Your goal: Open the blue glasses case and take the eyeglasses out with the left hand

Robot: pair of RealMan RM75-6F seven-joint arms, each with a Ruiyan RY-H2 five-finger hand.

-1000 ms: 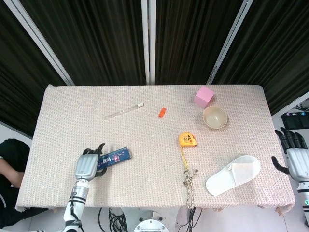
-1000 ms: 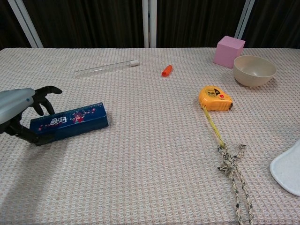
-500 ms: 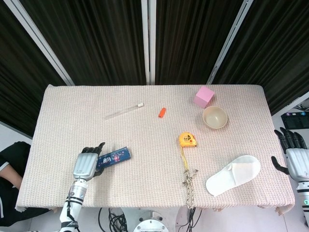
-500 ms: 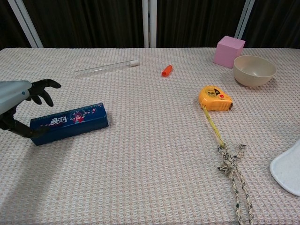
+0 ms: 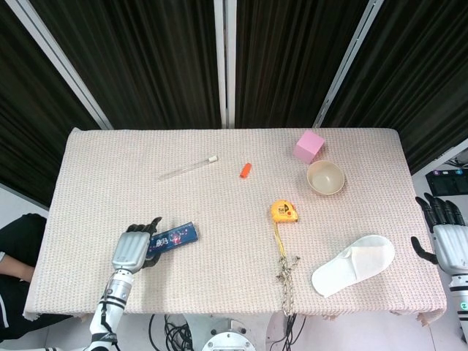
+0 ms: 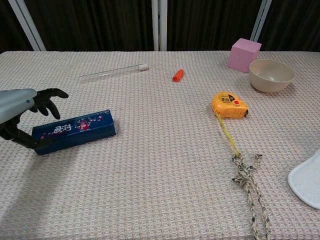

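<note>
a: where's the blue glasses case [image 6: 74, 131]?
b: flat on the tabletop [image 5: 219, 219], near its left front, lid closed.
a: and the left robot hand [image 6: 20, 112]?
b: at the case's left end, fingers spread over it, thumb low at the front edge; grasping nothing. right robot hand [image 5: 447, 238] idles off the table edge, released.
a: step?
b: probably setting up the opening. next: steady the case and lift the lid.

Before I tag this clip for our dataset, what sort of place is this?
Likely a robot test lab: a cloth-covered table before black curtains, holding unrelated props such as a tape measure, a slipper and a test tube.
</note>
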